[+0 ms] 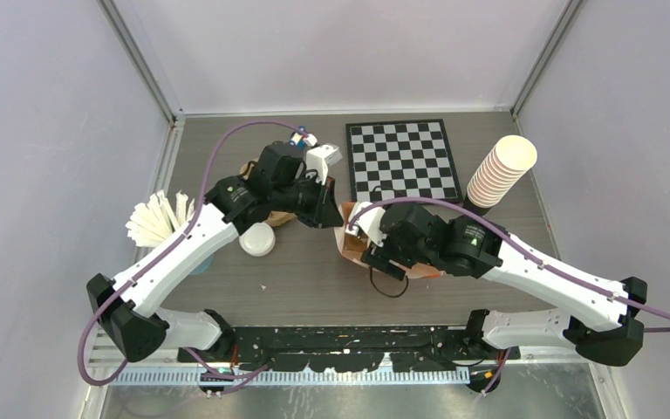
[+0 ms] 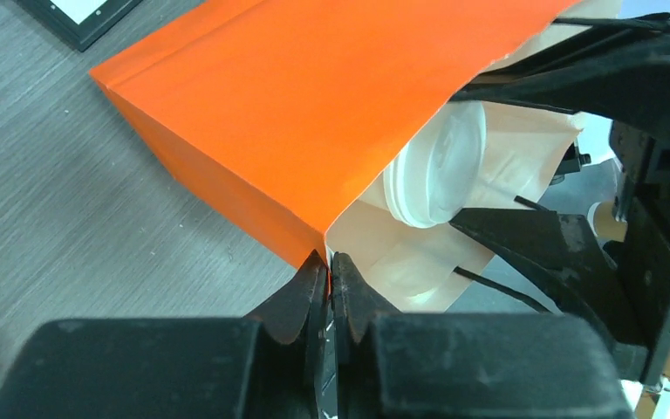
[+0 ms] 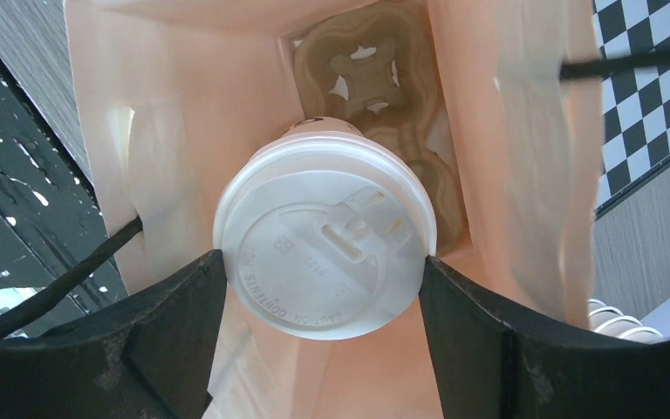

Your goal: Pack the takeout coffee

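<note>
The takeout coffee, a white cup with a sip lid, hangs inside the open orange paper bag above a brown cardboard cup carrier on the bag's floor. My right gripper is shut on the cup, with its fingers pressed on both sides of the lid. My left gripper is shut on the bag's top edge at a corner. In the top view the bag stands mid-table, mostly hidden under my right gripper, with my left gripper at its left rim. The cup also shows in the left wrist view.
A chessboard lies at the back. A tall stack of lidless cups leans at its right. A loose white lid lies left of the bag. A holder of white sticks stands at the left edge.
</note>
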`<state>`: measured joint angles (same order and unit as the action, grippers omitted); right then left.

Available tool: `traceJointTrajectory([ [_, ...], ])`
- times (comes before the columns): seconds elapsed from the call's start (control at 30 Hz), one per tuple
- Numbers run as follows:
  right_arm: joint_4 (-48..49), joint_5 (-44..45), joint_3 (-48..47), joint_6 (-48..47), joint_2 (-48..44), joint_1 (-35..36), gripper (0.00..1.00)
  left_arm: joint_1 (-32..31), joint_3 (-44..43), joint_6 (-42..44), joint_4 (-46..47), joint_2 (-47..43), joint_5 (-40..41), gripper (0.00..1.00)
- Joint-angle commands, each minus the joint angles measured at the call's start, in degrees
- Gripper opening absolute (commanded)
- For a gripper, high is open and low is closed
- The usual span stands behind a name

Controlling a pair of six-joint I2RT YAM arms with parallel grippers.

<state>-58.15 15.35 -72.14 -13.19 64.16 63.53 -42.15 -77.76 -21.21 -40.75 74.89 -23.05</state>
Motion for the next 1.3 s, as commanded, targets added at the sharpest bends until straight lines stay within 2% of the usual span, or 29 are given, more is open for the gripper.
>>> traceJointTrajectory([
  [0.0, 3.6, -0.1, 1.6, -0.8, -0.6, -0.2, 0.60, 0.2, -0.1, 1.6, 4.1, -2.8, 0.5, 0.16],
  [0.07, 4.5, -0.4, 2.6, -0.1, -0.9, -0.2, 0.60, 0.2, -0.4, 1.0, 1.5, -3.5, 1.1, 0.34],
  [0.17, 6.3, -0.8, 3.8, 1.1, -1.6, -0.1, 0.60, 0.2, 0.6, -2.2, -1.3, -5.6, 0.5, 0.52],
  [0.3, 7.2, -1.7, 4.1, 2.5, -1.2, -0.1, 0.60, 0.1, 6.3, -9.0, 1.6, -9.1, -2.1, 0.58],
  [0.43, 7.0, -0.2, 4.4, 2.6, -1.0, -0.1, 0.60, -0.3, 7.6, -11.0, 1.0, -8.8, -2.0, 0.64],
  [0.67, 8.8, 0.7, 6.7, 2.2, -1.4, 0.0, 0.59, -2.4, 6.0, -11.9, 0.0, -6.4, -1.9, 0.66],
  [1.07, 14.0, 2.0, 8.1, 5.6, -1.2, 0.0, 0.59, -5.4, 3.7, -15.9, -3.2, -6.7, 5.0, 0.72],
  [1.27, 17.2, 3.3, 9.9, 7.0, -3.1, -0.1, 0.58, -7.1, 5.5, -18.9, -1.7, -6.6, 7.3, 0.59],
])
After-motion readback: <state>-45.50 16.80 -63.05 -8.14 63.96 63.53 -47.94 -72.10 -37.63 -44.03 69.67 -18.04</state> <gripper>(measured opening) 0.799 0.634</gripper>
